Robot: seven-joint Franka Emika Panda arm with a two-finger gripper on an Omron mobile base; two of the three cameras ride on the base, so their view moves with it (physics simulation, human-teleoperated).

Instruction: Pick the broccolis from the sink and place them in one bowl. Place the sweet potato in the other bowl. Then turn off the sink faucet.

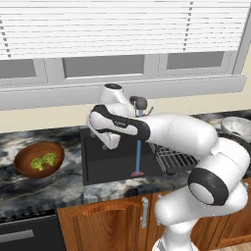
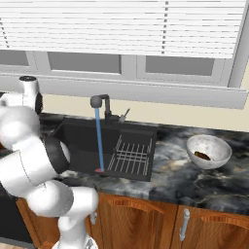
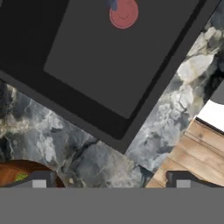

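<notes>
- The gripper (image 3: 111,180) hangs over the edge of the sink (image 3: 109,65), jaws wide apart, holding nothing.
- 2 broccolis (image 1: 43,161) lie in the wooden bowl (image 1: 27,169).
- The sweet potato (image 2: 202,155) lies in the speckled bowl (image 2: 216,146).
- Water (image 2: 99,141) runs from the faucet (image 2: 102,104).

Black sink (image 3: 87,65) w/ red drain (image 3: 124,13) — marble counter (image 3: 87,157), wooden bowl (image 3: 17,173) edge.
</notes>
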